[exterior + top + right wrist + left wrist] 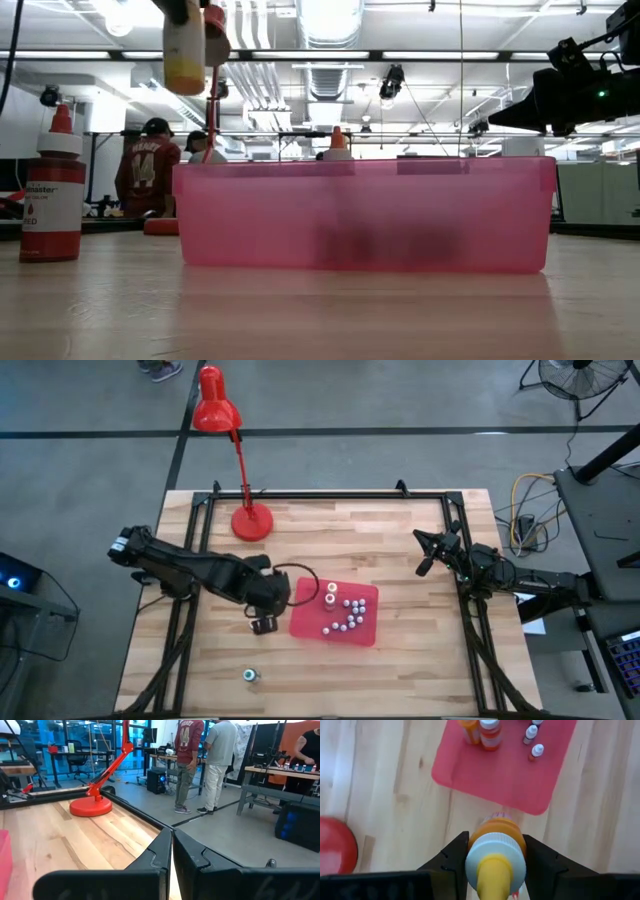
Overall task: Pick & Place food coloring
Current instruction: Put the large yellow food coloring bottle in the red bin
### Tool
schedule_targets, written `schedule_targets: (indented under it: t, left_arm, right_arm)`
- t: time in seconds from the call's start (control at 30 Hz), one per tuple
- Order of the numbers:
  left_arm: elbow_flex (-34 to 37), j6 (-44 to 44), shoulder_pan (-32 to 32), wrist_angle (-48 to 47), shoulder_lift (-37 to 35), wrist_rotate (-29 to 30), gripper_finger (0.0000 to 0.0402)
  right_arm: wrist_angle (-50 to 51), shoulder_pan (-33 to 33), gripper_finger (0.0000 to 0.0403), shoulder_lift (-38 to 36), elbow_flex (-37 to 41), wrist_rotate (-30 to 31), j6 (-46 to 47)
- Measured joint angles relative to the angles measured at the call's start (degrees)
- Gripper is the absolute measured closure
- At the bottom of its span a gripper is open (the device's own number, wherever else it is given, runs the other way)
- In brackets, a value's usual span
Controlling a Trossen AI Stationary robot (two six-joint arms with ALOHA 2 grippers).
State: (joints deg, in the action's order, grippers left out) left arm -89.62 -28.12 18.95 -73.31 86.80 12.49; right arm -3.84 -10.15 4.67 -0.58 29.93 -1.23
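One yellow food coloring bottle clamped in the left gripper, raised above the bare wood — just short of the near edge of the pink tray. Beyond that edge, several small bottles standing inside, with open tray floor before them. In front of the gripper, one bottle on the table, and a second, red one nearly under the gripper. Right gripper pressed shut, empty, far across the tray near the table edge.
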Motion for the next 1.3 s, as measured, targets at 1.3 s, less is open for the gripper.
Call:
schedule_targets:
  t: [1.3]
  left_arm:
    - [-15.7,7.5,-2.6,11.3,28.6,3.5,0.0284]
  right_arm:
    - [0.0,0.0,0.0394,0.0,0.0,0.0,-0.4]
